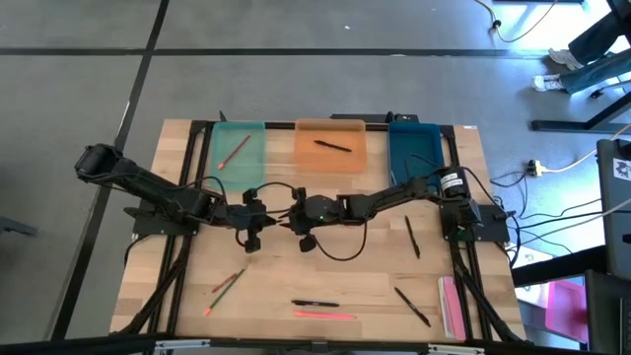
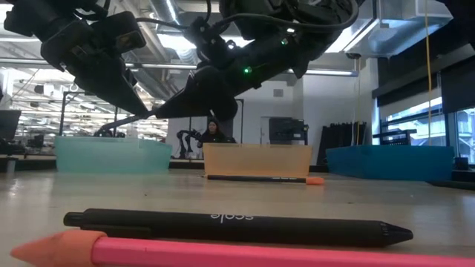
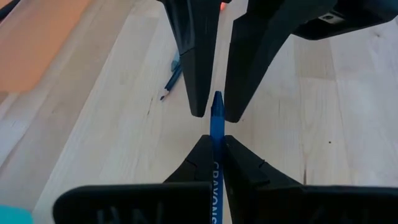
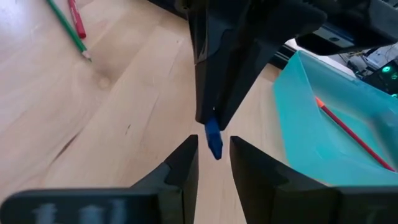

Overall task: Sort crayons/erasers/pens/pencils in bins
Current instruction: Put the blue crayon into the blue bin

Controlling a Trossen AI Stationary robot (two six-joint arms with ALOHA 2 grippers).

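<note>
Over the middle of the table my left gripper (image 1: pixel 268 219) is shut on a blue crayon (image 3: pixel 217 124) with a printed wrapper. The crayon's free end (image 4: pixel 213 138) pokes out past the fingertips. My right gripper (image 4: pixel 214 158) faces it, open; its two fingers (image 3: pixel 198 74) stand on either side of that free end without touching it. At the far edge stand the teal bin (image 1: pixel 219 163), the orange bin (image 1: pixel 330 163) and the blue bin (image 1: pixel 414 148). A red pencil (image 1: pixel 234 151) lies in the teal bin and a black pen (image 1: pixel 333 146) in the orange one. My left gripper pinches the crayon between its two fingers, on the wrapped shaft (image 3: pixel 217 144) behind the free end. The crayon lies along the fingers and sticks out forward past their tips. The fingers come from the table's left, slanting down. The crayon is lifted clear of the table.
Loose on the table: a red crayon and a green pencil (image 1: pixel 227 283) near left, a black pen (image 1: pixel 315 303) and a pink pencil (image 1: pixel 325 316) at the near edge, two pens (image 1: pixel 412 237) (image 1: pixel 412 306) on the right, a pink flat strip (image 1: pixel 452 306), and a blue pencil (image 3: pixel 171 81).
</note>
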